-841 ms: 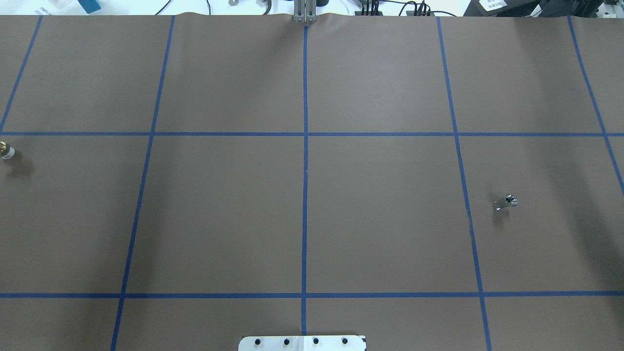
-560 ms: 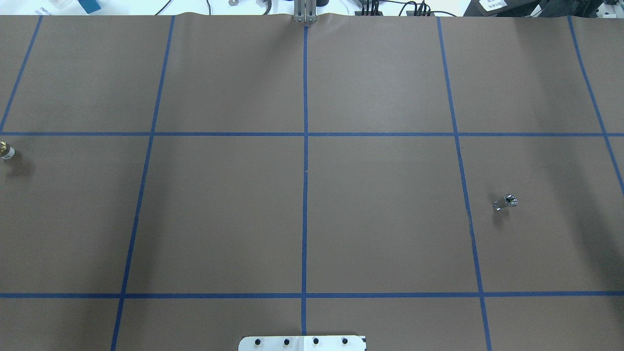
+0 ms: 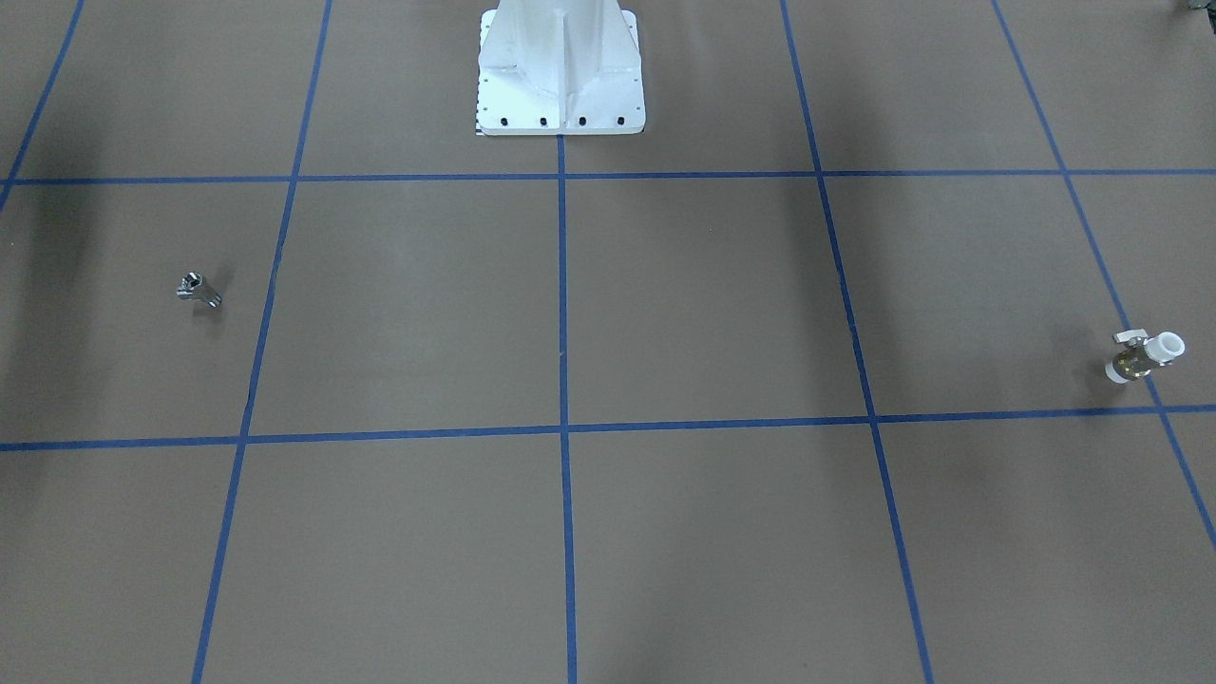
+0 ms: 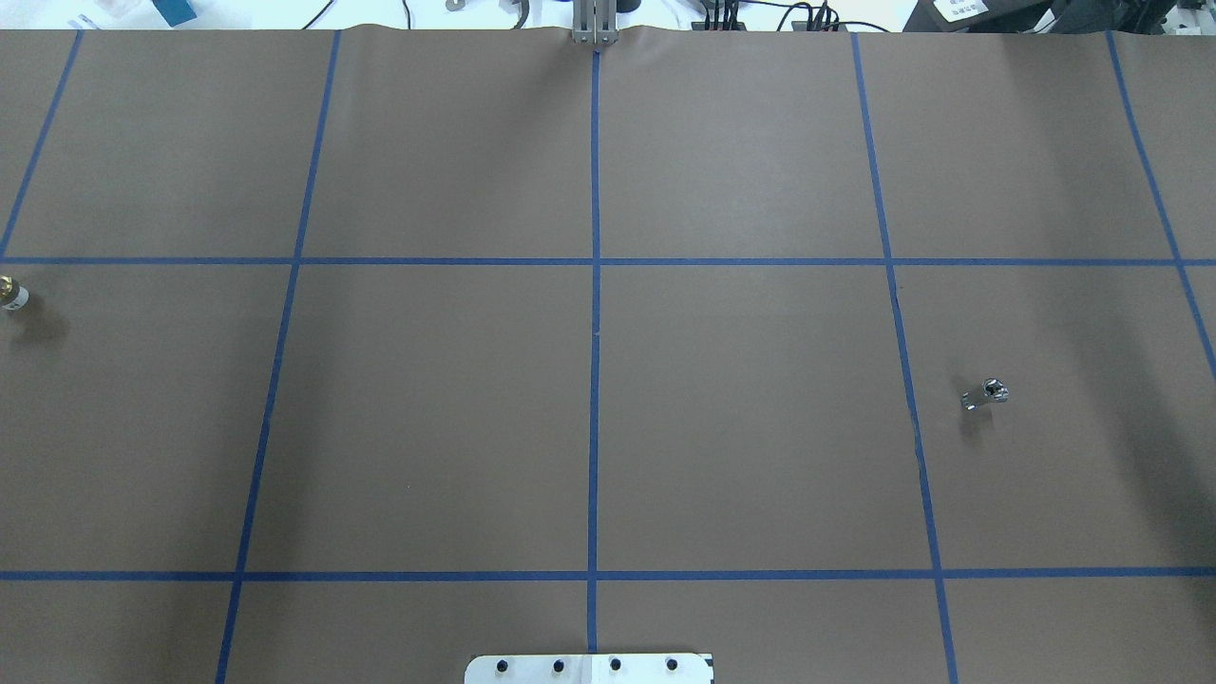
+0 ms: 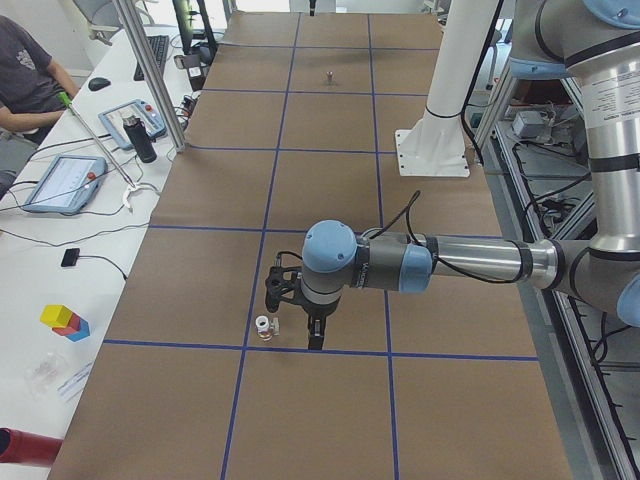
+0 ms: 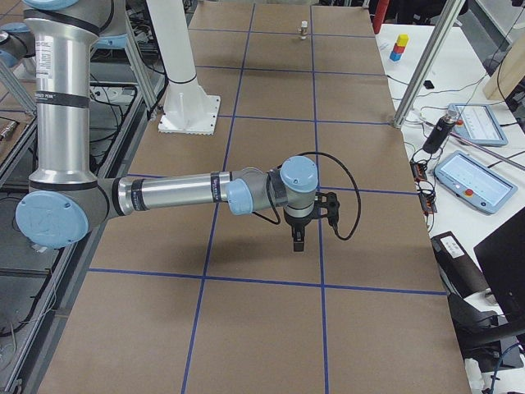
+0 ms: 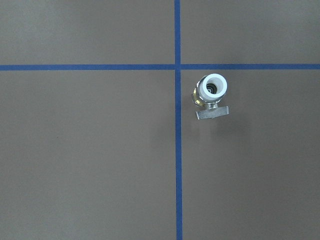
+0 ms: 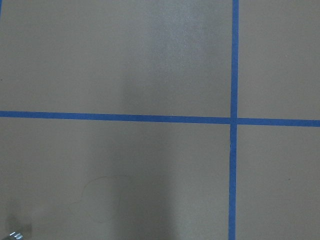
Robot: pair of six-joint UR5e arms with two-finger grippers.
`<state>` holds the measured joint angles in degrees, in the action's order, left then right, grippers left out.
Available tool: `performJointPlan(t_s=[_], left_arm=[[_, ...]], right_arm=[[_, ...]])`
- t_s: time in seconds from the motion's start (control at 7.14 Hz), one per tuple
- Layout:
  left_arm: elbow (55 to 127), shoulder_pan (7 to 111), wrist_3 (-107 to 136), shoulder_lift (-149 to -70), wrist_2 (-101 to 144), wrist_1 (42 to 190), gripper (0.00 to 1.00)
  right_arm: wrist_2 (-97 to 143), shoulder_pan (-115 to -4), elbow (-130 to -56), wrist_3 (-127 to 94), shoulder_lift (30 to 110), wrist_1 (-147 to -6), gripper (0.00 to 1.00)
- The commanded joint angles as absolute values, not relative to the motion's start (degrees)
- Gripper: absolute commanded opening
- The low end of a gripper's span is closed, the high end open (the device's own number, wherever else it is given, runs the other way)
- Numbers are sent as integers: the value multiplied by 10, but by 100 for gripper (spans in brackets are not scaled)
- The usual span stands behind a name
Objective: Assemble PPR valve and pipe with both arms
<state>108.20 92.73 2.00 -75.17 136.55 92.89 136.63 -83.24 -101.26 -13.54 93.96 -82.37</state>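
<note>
A: Jaws first?

B: Left jaws hang pointing down, well above the valve [image 5: 263, 325] and the desk [image 5: 330, 420]. Only the side view shows them, so I cannot tell whether they are open or closed. The same goes for the right jaws, which hang over bare desk.

A: Parts?

B: The valve stands on one white end, open end up, lever out sideways, near a tape [image 7: 177, 150] crossing at the robot's far left. The pipe [image 4: 985, 392] lies well apart on the right half and shows only in a corner of the right wrist view.

A: Why so?

B: Likely one part per arm. The left arm [image 5: 450, 262] seems set for a top grasp. The right arm [image 6: 172, 193] is not yet centred on the pipe.

A: Writing?

B: There is a label [image 5: 612, 95] on the left arm's upright tube, too small to read.
</note>
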Motion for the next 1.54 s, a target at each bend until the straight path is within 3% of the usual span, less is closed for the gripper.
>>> performJointPlan(t_s=[0.0, 0.56, 1.12, 1.4], left_arm=[[1095, 926, 20, -741, 1374, 929, 100], [1086, 857, 64, -776, 1371, 930, 100], [913, 824, 69, -888, 1367, 1015, 100], [885, 781, 132, -917, 1331, 1042, 100]], right_arm=[[1369, -831, -1016, -134, 943, -818, 100], [1386, -815, -1011, -131, 947, -819, 100], [1397, -800, -1012, -133, 958, -802, 100], [1398, -787, -1011, -136, 958, -802, 100]])
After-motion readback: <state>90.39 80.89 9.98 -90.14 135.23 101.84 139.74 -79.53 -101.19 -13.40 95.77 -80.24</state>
